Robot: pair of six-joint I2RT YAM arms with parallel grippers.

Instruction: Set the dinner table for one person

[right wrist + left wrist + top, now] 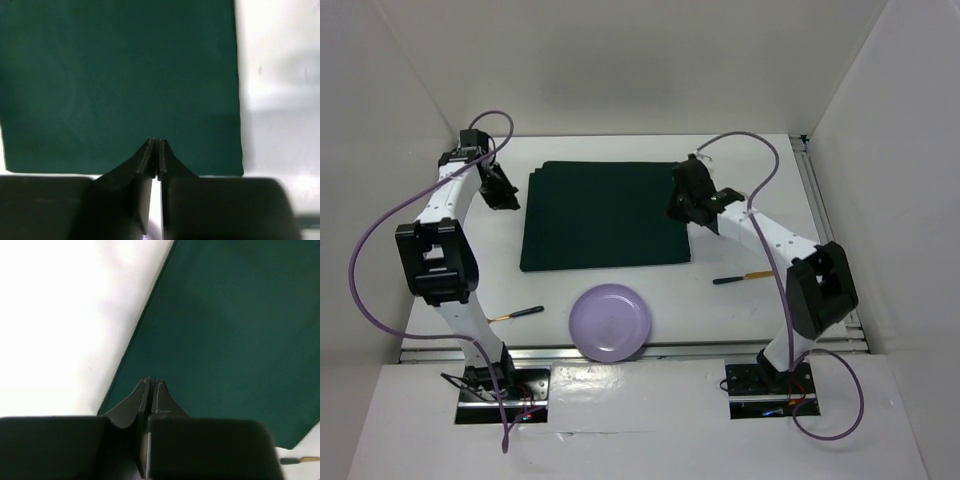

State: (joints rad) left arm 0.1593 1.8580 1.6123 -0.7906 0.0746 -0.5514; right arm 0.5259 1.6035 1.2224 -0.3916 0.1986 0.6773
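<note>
The white dinner table [760,160] carries a dark green cloth mat [605,215] laid flat at its middle. A lilac plate [610,322] lies near the front edge. A black-handled utensil with a gold tip [520,313] lies left of the plate, and another [745,277] lies to the right. My left gripper [503,192] is shut and empty beside the mat's left edge; in the left wrist view its tips [151,381] hover over the mat [240,330]. My right gripper [692,208] is shut and empty over the mat's right edge [120,75].
Silver rails run along the table's front edge [650,350] and right edge [820,200]. White walls enclose the back and both sides. Purple cables loop off both arms. A utensil end shows at the lower right of the left wrist view [300,460].
</note>
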